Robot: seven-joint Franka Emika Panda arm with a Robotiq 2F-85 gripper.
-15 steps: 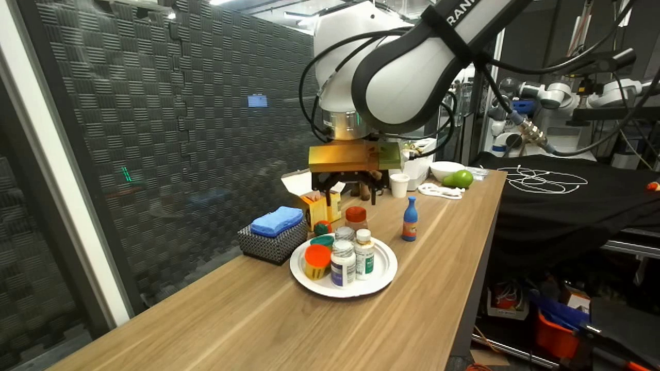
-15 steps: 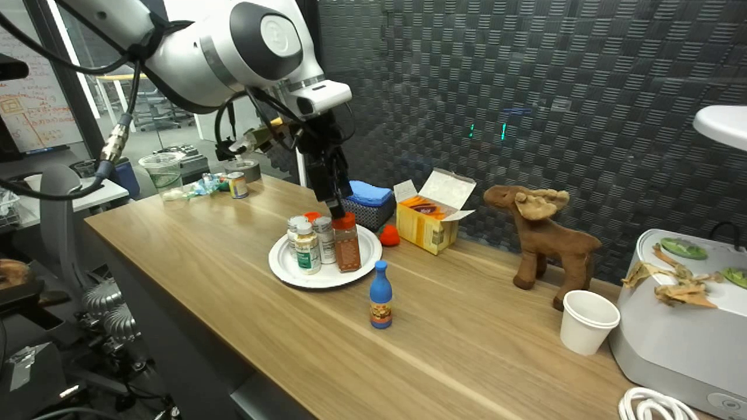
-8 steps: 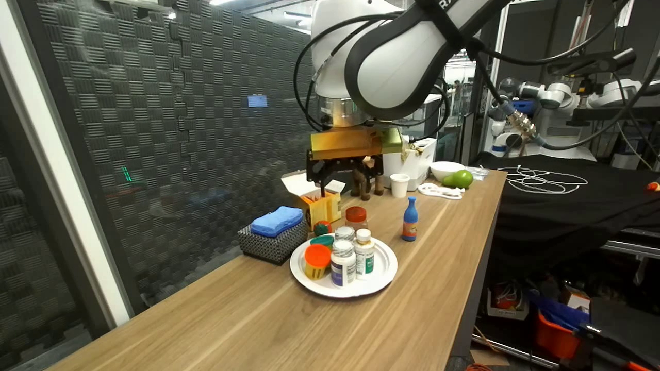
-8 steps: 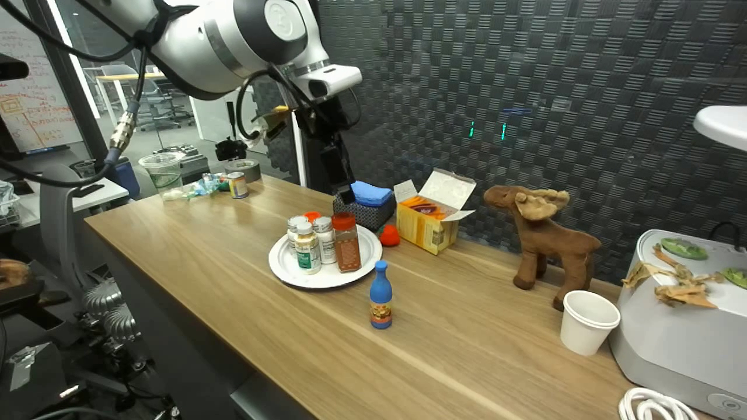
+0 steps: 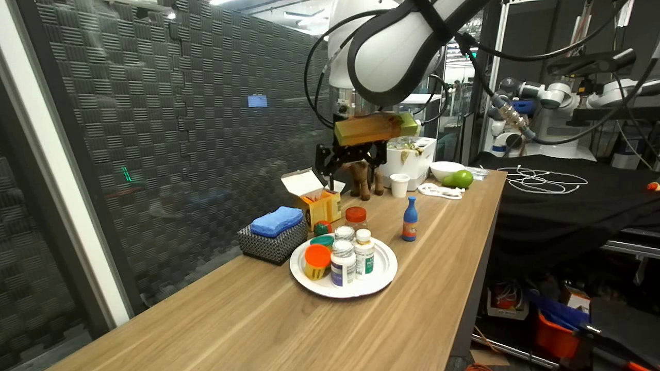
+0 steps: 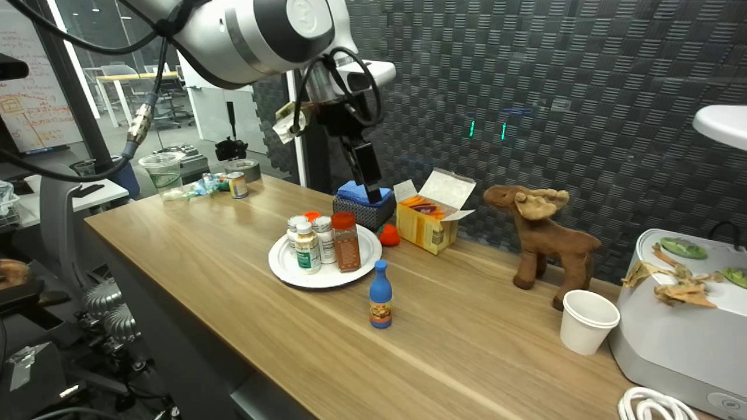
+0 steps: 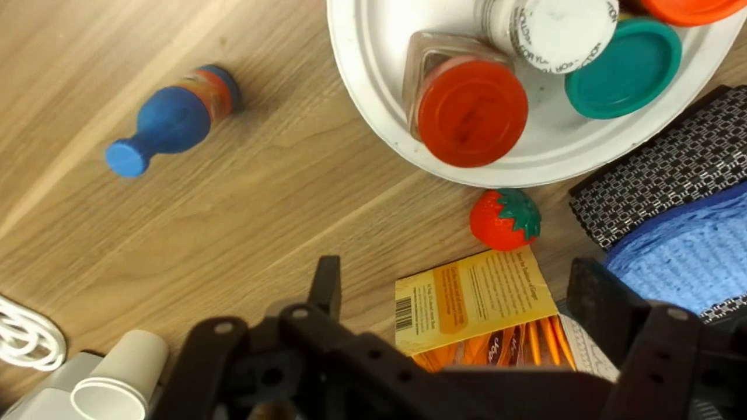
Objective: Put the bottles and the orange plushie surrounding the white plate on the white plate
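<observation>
The plate (image 5: 382, 265) is mostly sorted imo: three white bottles (image 6: 308, 251) and the red-lidded bottle (image 6: 348, 246) stand on it, plus a couple of tubs (image 5: 316, 263). I count two leftovers. There's the little strawberry toy (image 7: 502, 220), which I'm taking for the "orange plushie", on the counter (image 5: 309, 335) right by the plate's rim (can't tell if they touch). And the blue bottle (image 6: 381, 296) stands upright near the plate, off on its own.

The tool (image 7: 456, 283) is spread wide with nothing in it, hanging roughly above the yellow box (image 6: 420, 229), which sits out from the plate just past the strawberry toy. So I'd call this the lull before a pickup. My bet is the strawberry toy goes next since it looks closer, though the blue bottle wouldn't shock me.

If it's the strawberry toy: shift toward the plate, then come down so the fingers (image 7: 327, 286) straddle it along the rim, not across it. Across, one would probably clip the plate and the other the yellow box. Watch the dark patterned box (image 7: 671, 154) beside the plate too, that side looks tight. Then squeeze, lift over the rim and set it on the side of the plate facing the blue bottle, where there looks to be room. Swinging too near the red-lidded bottle could topple it.
</observation>
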